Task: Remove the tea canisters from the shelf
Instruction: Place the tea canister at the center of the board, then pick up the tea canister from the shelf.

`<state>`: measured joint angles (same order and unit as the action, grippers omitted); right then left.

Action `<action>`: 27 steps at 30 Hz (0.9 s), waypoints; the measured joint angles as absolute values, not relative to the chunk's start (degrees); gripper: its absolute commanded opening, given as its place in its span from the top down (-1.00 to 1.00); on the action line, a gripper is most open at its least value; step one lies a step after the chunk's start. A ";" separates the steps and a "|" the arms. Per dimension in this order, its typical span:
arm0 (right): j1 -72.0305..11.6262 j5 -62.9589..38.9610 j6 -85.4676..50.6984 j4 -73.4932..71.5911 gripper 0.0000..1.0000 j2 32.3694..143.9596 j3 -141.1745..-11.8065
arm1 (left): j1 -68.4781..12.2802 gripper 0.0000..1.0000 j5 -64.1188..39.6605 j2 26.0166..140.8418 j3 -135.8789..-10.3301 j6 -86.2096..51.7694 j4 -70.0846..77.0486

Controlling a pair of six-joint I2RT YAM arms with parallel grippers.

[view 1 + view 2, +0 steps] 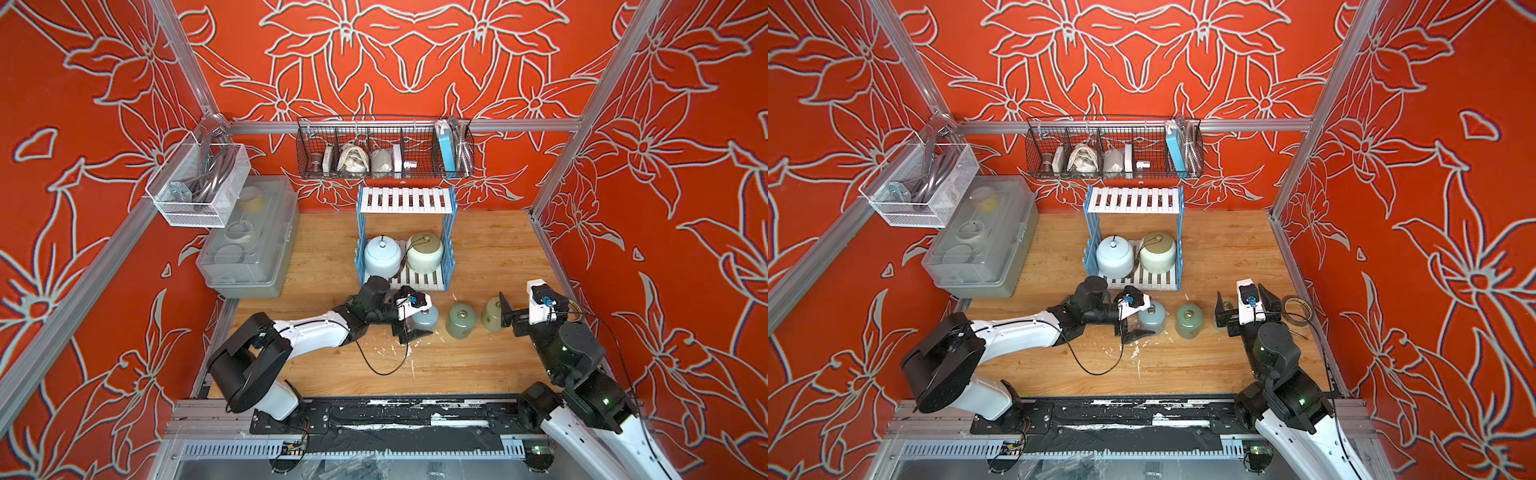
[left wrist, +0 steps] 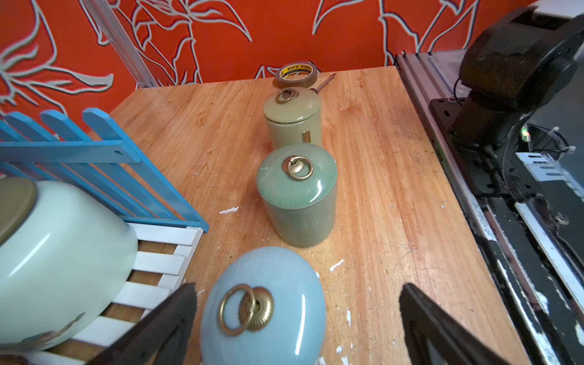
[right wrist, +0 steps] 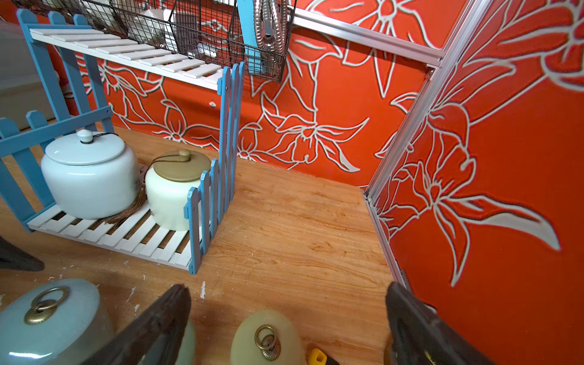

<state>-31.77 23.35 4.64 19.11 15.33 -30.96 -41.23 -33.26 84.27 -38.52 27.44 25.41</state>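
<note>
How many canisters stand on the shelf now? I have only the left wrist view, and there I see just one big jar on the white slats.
Observer: Two. Next to the cream jar with the brown lid stands a pale blue squat jar. Both are on the lower tier of the shelf.
Operator: Thank you. And where is the right pincer? In my view I find only a part of that arm.
Observer: The right pincer hangs open above the small cream canister and does not grip it.
</note>
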 measured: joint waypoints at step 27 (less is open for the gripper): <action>-31.77 15.73 4.05 21.06 -0.99 22.90 -31.83 | -20.32 -0.97 -36.14 52.49 -26.55 22.33 10.22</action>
